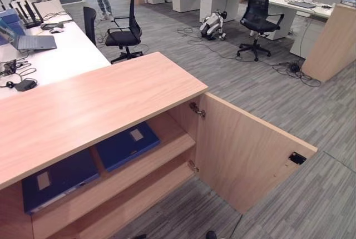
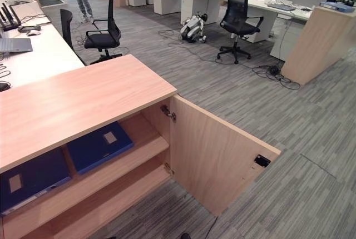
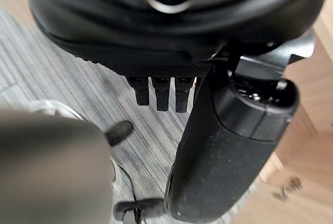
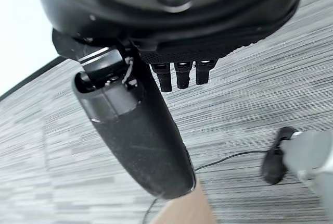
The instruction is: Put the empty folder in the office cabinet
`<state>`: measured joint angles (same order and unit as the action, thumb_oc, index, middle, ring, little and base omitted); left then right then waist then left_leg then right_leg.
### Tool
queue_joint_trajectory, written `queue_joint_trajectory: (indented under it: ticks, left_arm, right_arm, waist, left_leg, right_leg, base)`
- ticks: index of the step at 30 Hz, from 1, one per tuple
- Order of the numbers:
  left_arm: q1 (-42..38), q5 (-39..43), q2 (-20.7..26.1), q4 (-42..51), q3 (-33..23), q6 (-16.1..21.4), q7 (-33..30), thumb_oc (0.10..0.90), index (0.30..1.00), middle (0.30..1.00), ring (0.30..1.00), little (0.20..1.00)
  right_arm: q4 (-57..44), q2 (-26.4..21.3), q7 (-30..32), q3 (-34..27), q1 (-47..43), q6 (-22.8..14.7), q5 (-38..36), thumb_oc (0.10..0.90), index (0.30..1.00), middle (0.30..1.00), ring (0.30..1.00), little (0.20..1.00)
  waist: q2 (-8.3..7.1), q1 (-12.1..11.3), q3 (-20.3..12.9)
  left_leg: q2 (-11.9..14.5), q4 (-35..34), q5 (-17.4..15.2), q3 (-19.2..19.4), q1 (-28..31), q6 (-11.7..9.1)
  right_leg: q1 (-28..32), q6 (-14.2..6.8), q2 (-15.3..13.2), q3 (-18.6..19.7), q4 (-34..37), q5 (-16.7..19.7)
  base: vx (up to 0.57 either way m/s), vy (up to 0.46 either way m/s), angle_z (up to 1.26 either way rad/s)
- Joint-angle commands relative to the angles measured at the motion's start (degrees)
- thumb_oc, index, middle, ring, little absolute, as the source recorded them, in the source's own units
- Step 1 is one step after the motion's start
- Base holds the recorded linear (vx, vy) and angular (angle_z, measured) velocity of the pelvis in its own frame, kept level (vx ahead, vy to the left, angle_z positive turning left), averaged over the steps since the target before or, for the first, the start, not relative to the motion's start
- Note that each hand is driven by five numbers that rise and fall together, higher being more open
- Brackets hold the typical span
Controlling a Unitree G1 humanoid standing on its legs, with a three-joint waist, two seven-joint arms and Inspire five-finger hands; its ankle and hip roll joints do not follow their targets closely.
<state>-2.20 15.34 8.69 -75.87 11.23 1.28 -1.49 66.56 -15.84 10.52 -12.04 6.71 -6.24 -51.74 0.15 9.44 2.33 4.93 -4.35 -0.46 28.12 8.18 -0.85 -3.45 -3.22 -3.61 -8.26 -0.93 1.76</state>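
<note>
On the upper shelf of the low light-wood office cabinet (image 1: 83, 105), two flat dark-blue folders lie side by side, each with a pale label: one nearer the open side (image 1: 127, 144) and one further in (image 1: 58, 179). By that, the folder looks already stowed, though I cannot tell which of the two is the empty one. The cabinet's light-wood door (image 1: 245, 153) stands swung wide over the grey striped carpet (image 1: 311, 194).

The left hand (image 3: 166, 91) hangs over the carpet beside the wood, fingers straight and relaxed, grasping nothing. The right hand (image 4: 179, 73) likewise hangs released above the carpet, its thumb standing clear of the fingers.

The risks from here, as I judge them:
- The open door juts into the walkway; a turn or step of the robot could knock it and strain the hinges (image 1: 196, 109).
- The folder nearer the open side sits back from the shelf's front edge; a careless push on the door is unlikely to catch it or nudge it off.
- If the door is to be closed, a hand reaching low with straight fingers could be pinched between door and frame.
- Loose cables (image 1: 233, 55) lie on the carpet further off by the black office chair (image 1: 257, 19); walking forward blind could tangle the feet.
</note>
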Motion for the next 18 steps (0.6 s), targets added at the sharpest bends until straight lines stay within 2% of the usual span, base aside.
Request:
queue_joint_trajectory:
  ticks: [1,4,7,9,11,13,18]
  left_arm:
    - [-1.18,-1.25,0.53,-2.61,-2.04,0.36,0.82,0.800,0.900,0.900,0.900,0.900]
    - [-1.05,-1.64,0.60,-2.81,-2.35,0.21,1.05,0.800,0.900,0.900,0.900,0.900]
    - [0.31,0.77,1.62,-3.25,-6.73,-0.81,2.26,0.800,0.900,0.900,0.900,0.900]
    - [1.17,1.88,1.82,-3.42,-9.05,-1.19,3.07,0.800,0.900,0.900,0.900,0.900]
    - [1.25,1.85,1.76,-3.37,-9.29,-1.29,3.34,0.800,0.900,0.900,0.900,0.900]
    - [1.29,2.46,1.66,-2.25,-9.28,-1.51,4.04,0.800,0.900,0.900,0.900,0.900]
    - [0.52,3.17,1.49,-1.40,-8.17,-1.53,4.37,0.800,0.900,0.900,0.900,0.900]
  right_arm:
    - [-6.18,-8.68,0.29,1.35,-5.26,-3.68,9.24,0.800,0.900,0.900,0.900,0.900]
    - [-8.77,-9.77,0.37,2.04,-5.34,-3.59,11.57,0.800,0.900,0.900,0.900,0.900]
    - [-21.62,-16.12,-3.04,8.62,-5.37,-0.53,25.65,0.800,0.900,0.900,0.900,0.900]
    - [-30.88,-19.20,-6.31,12.35,-5.52,0.25,30.74,0.800,0.900,0.900,0.900,0.900]
    - [-33.92,-19.77,-7.27,13.35,-5.82,0.11,31.19,0.800,0.900,0.900,0.900,0.900]
    - [-39.21,-21.22,-9.84,17.22,-8.04,-0.23,32.82,0.800,0.900,0.900,0.900,0.900]
    - [-46.80,-20.51,-12.90,23.97,-12.10,-0.79,32.06,0.800,0.900,0.900,0.900,0.900]
  waist:
    - [-0.31,-0.13,0.23]
    - [-0.22,-0.12,0.30]
    - [-0.53,-1.09,0.69]
    - [-0.73,-1.65,0.64]
    - [-0.77,-1.84,0.69]
    - [-0.87,-2.72,0.75]
    - [-1.16,-4.07,0.46]
  left_leg:
    - [-1.93,-0.06,-2.18,-6.89,-1.60,1.13]
    - [-1.77,0.03,-2.07,-6.89,-1.59,0.96]
    - [-1.20,0.47,-1.43,-7.51,-1.74,0.30]
    - [-0.82,0.24,-0.91,-7.71,-1.57,-0.16]
    - [-0.71,0.21,-0.79,-7.89,-1.55,-0.30]
    - [-0.51,0.14,-0.41,-8.61,-1.59,-0.63]
    - [-0.24,-0.16,0.11,-9.82,-1.68,-1.11]
  right_leg:
    - [3.71,-3.00,-0.58,1.30,-2.11,-4.55]
    - [3.93,-2.87,-0.41,1.29,-1.82,-4.59]
    - [4.72,-2.20,0.31,0.91,-0.77,-4.69]
    - [5.45,-1.84,0.71,0.46,0.14,-4.75]
    - [5.70,-1.75,0.82,0.28,0.33,-4.78]
    - [6.45,-1.51,1.19,-0.41,1.07,-4.95]
    - [7.58,-0.99,1.67,-1.46,2.16,-5.27]
  base:
    - [0.02,-0.116,0.01]
    - [0.00,-0.064,0.01]
    - [0.00,-0.102,0.00]
    - [0.01,-0.086,0.02]
    - [0.01,-0.064,0.10]
    - [0.00,-0.073,0.04]
    - [0.01,-0.046,-0.05]
